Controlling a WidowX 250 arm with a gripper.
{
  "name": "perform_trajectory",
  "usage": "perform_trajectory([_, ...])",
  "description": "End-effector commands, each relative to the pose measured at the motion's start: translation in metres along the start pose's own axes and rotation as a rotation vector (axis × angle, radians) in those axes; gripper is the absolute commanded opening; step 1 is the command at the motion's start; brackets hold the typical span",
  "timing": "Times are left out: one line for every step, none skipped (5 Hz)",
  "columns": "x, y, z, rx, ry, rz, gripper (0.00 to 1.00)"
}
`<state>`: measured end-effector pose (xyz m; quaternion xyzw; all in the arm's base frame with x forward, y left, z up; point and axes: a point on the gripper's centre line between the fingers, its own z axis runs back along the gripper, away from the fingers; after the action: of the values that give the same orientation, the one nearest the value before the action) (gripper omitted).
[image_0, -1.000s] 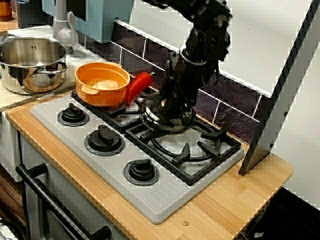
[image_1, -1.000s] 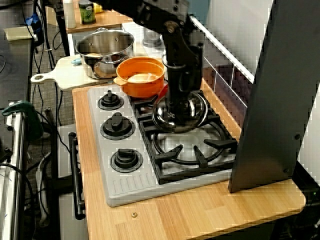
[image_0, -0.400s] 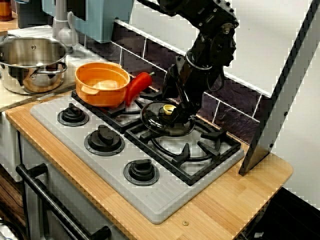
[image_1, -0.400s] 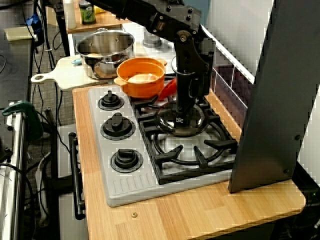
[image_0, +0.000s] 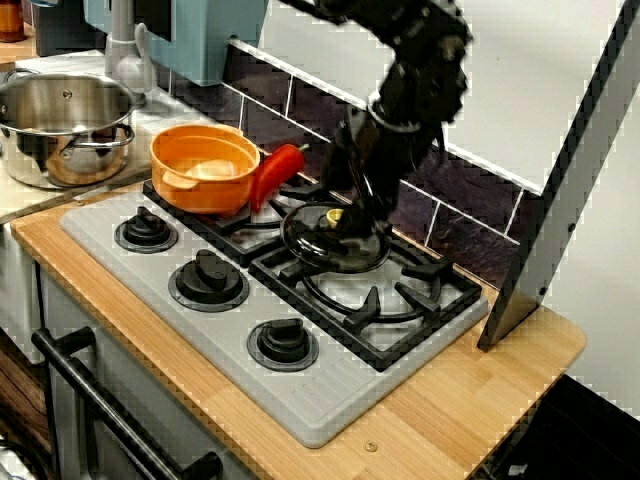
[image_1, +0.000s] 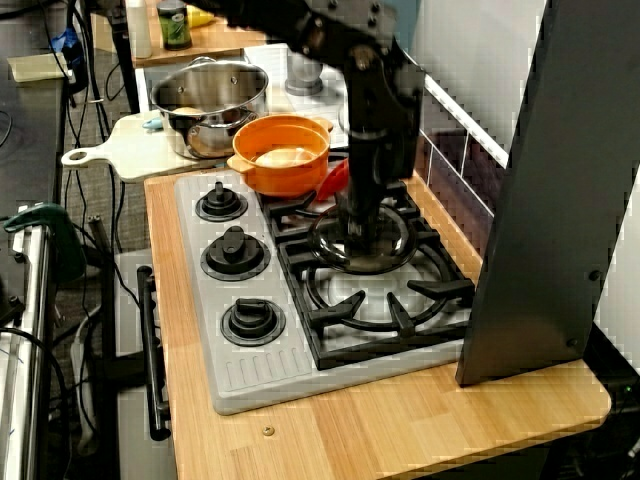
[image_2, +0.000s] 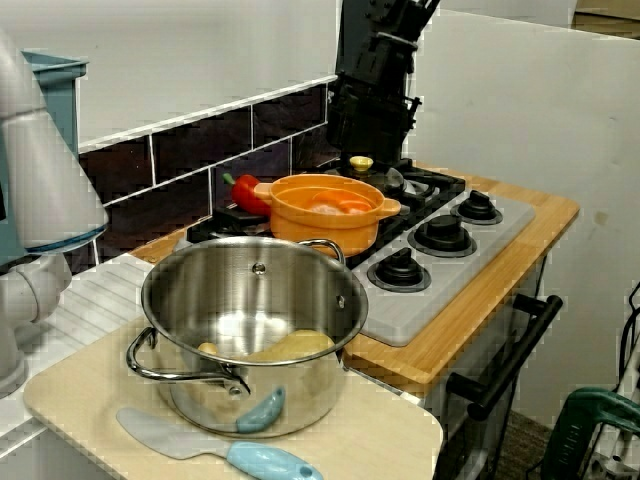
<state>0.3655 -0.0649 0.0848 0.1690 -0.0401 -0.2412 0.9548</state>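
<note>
A dark glass lid (image_0: 325, 243) with a yellow knob (image_0: 333, 215) lies flat on the black grate, between the two burners. My black gripper (image_0: 354, 208) hangs just over the knob in the front view, its fingers pointing down and open. From above, the gripper (image_1: 357, 215) stands over the lid (image_1: 385, 243) and hides the knob. In the view from the pot side, the knob (image_2: 361, 162) shows free below the gripper (image_2: 368, 138), with a small gap between them.
An orange pot (image_0: 205, 165) with food stands on the far left burner, and a red pepper (image_0: 275, 172) leans against it. A steel pot (image_2: 250, 330) and a blue spatula (image_2: 240, 455) rest on the cutting board (image_1: 120, 150). A tall grey panel (image_1: 540, 200) stands at the stove's right end.
A second ago the gripper held the lid tilted above the grate. It has set the lid down flat and let go of the knob.
</note>
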Motion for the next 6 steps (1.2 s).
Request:
perform_trajectory([-0.027, 0.042, 0.03, 0.014, -0.073, 0.079, 1.0])
perform_trajectory([-0.041, 0.054, 0.032, 0.015, -0.064, 0.112, 1.0])
perform_trajectory([-0.056, 0.065, 0.028, 0.025, -0.034, 0.156, 1.0])
perform_trajectory([-0.068, 0.072, 0.021, 0.044, -0.028, 0.182, 1.0])
perform_trajectory([-0.08, 0.08, 0.016, 0.047, -0.013, 0.223, 1.0])
perform_trajectory([-0.086, 0.084, 0.013, 0.04, 0.011, 0.255, 1.0])
